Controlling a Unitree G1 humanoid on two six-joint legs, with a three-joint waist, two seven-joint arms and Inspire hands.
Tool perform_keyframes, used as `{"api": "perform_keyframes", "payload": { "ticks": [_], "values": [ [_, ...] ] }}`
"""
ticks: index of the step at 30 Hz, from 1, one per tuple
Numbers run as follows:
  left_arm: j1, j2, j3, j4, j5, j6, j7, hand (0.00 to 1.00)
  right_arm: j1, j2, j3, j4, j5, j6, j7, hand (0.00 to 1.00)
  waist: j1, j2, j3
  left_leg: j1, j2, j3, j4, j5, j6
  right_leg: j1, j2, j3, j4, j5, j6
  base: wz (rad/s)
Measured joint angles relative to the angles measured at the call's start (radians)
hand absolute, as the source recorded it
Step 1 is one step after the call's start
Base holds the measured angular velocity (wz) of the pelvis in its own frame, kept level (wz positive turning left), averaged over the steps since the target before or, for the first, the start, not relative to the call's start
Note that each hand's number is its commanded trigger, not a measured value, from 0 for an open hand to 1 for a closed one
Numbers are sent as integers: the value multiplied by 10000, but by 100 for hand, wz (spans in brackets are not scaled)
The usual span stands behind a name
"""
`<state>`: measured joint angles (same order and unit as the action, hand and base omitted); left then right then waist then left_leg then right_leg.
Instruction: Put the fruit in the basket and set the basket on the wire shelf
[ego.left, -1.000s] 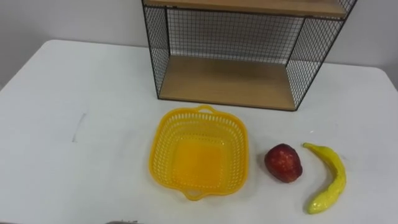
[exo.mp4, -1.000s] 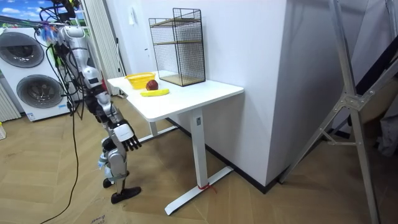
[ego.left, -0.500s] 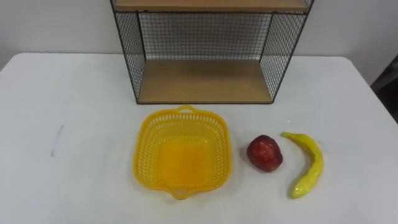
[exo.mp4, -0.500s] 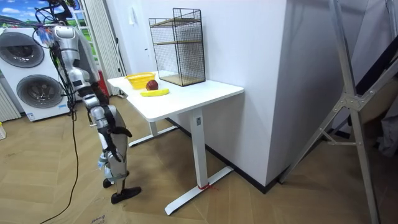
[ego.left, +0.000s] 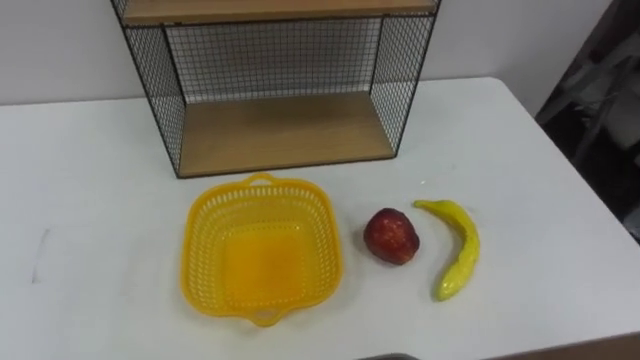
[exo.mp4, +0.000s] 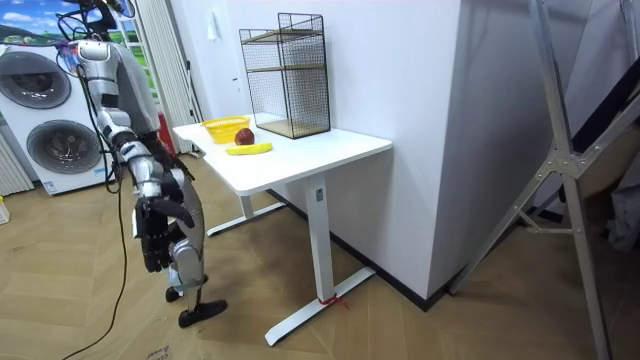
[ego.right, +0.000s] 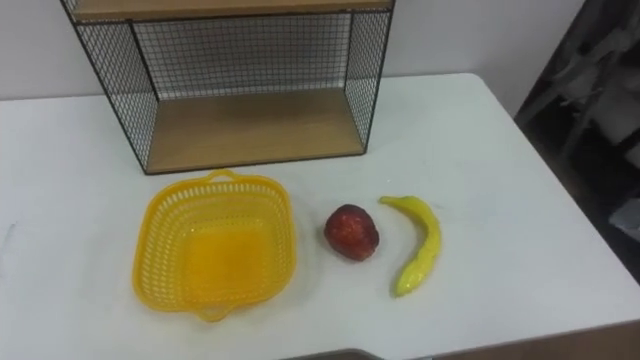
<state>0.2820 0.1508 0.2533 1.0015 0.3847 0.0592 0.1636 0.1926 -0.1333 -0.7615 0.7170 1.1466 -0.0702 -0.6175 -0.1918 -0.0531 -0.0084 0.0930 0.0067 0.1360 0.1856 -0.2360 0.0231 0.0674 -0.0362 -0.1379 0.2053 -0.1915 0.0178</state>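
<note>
An empty yellow basket (ego.left: 205, 250) lies on the white table (ego.left: 90, 220), just in front of the wire shelf (ego.left: 275, 135). Right of the basket is a red apple (ego.left: 391, 236), and right of that a yellow banana (ego.left: 455, 250). The shelf's lower wooden board is bare. In the room view I stand at the table's near end, left of it, with the basket (exo.mp4: 224, 127), apple (exo.mp4: 243, 136) and banana (exo.mp4: 249, 149) on the table before me. My right hand (exo.mp4: 153, 242) is held higher than the tabletop and away from the fruit.
The table's right edge (ego.left: 575, 215) runs close to the banana, with dark floor beyond. The shelf (exo.mp4: 286, 75) stands against the wall at the table's back. Two washing machines (exo.mp4: 40, 120) stand behind me in the room view.
The eye view has swung to the right, so everything sits further left in it. In the room view my right hand has risen a little and turned.
</note>
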Motion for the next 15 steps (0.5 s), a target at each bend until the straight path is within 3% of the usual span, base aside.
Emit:
{"api": "perform_keyframes", "payload": {
  "ticks": [4, 8, 10, 12, 15],
  "values": [
    [-56, 17, -43, -311, -1, -34, -1, 0, -180, -186, 36, -2229, -2706, -237, -1404, 0, -45, -37, 10, -162, -26, -25, -18, 28, 31, -163, -13, 18, 24, 5, 6, -1],
    [-55, 63, -617, -305, -26, -55, 10, 0, -161, -431, 904, -4996, -5819, -488, -2514, 0, 88, 37, 90, -232, -9, 105, -54, 31, 29, -323, 22, 135, 24, 6, 5, -8],
    [-128, 63, -735, -307, -8, -90, -5, 0, -160, -512, 1229, -5591, -7024, -513, -2555, 0, 293, -27, 80, -299, 0, 158, -48, 35, 26, -453, 37, 214, 61, 14, -3, -10],
    [-191, 70, -1001, -315, 2, -122, -49, 0, -131, -573, 1756, -6463, -7820, -513, -2513, 0, 619, 60, 76, -353, 14, 276, -48, 34, 26, -649, 41, 256, 161, 16, -5, -16],
    [-85, 119, -1319, -305, -4, -141, -284, 0, -105, -576, 2672, -7401, -8784, -483, -1975, 0, 748, 72, 121, -374, 12, 264, -48, 35, 26, -688, 41, 287, 158, 18, -7, -1]
  ]
}}
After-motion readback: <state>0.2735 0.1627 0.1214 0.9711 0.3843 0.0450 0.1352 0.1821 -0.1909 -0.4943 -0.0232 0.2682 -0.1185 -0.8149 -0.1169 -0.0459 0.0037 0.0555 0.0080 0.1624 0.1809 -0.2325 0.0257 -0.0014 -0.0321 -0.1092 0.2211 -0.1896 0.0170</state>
